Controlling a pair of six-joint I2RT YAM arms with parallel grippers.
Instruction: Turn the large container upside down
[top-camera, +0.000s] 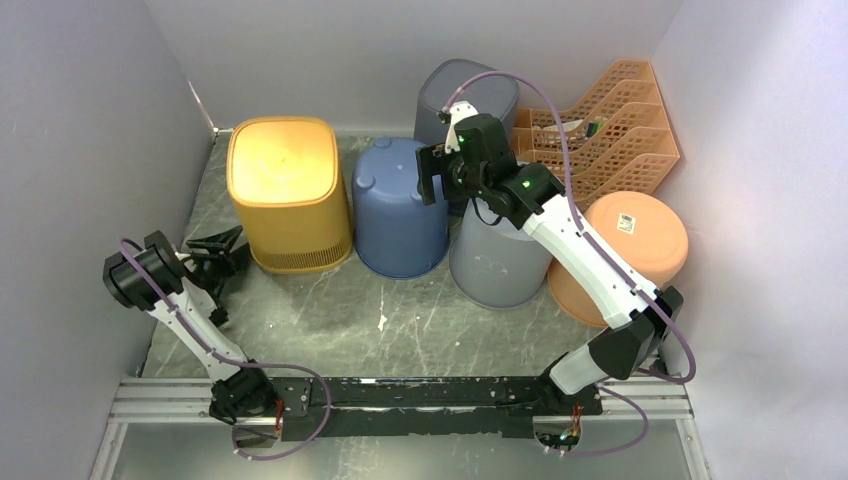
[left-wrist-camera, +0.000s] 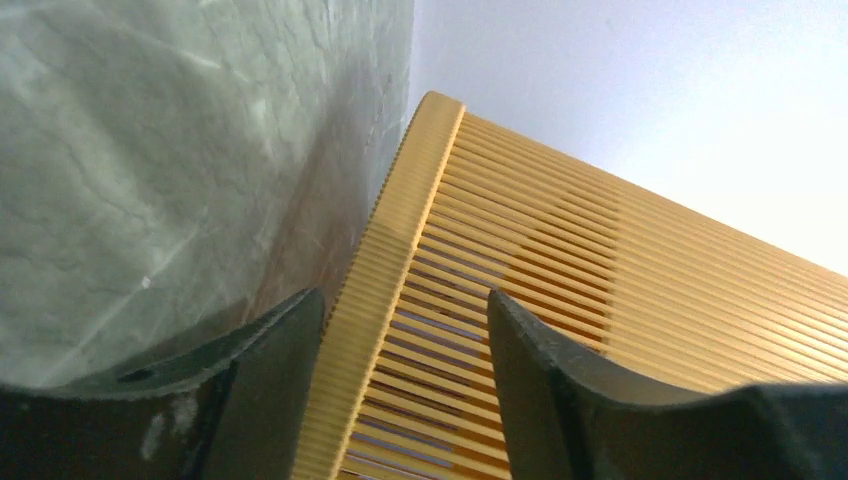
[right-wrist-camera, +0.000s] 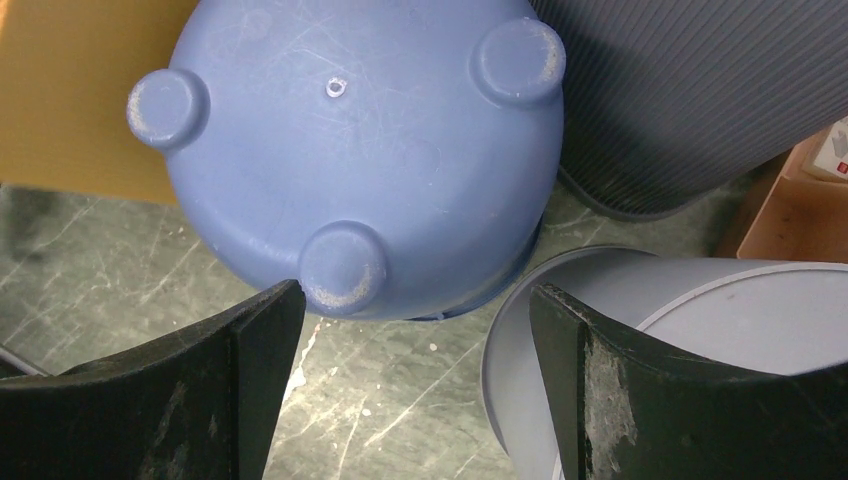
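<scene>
The left gripper's (top-camera: 215, 255) (left-wrist-camera: 405, 310) fingers are apart, with the banded rim of the yellow slatted bin (top-camera: 290, 190) (left-wrist-camera: 600, 280) running between them. The bin stands closed face up on the marble table (top-camera: 400, 320). The right gripper's (top-camera: 432, 172) (right-wrist-camera: 417, 300) fingers also stand apart, high over the table. The blue bucket's (top-camera: 400, 210) (right-wrist-camera: 350, 140) footed base lies just past their tips, and a pale grey bin (top-camera: 495, 260) (right-wrist-camera: 700, 330) is beside one finger.
</scene>
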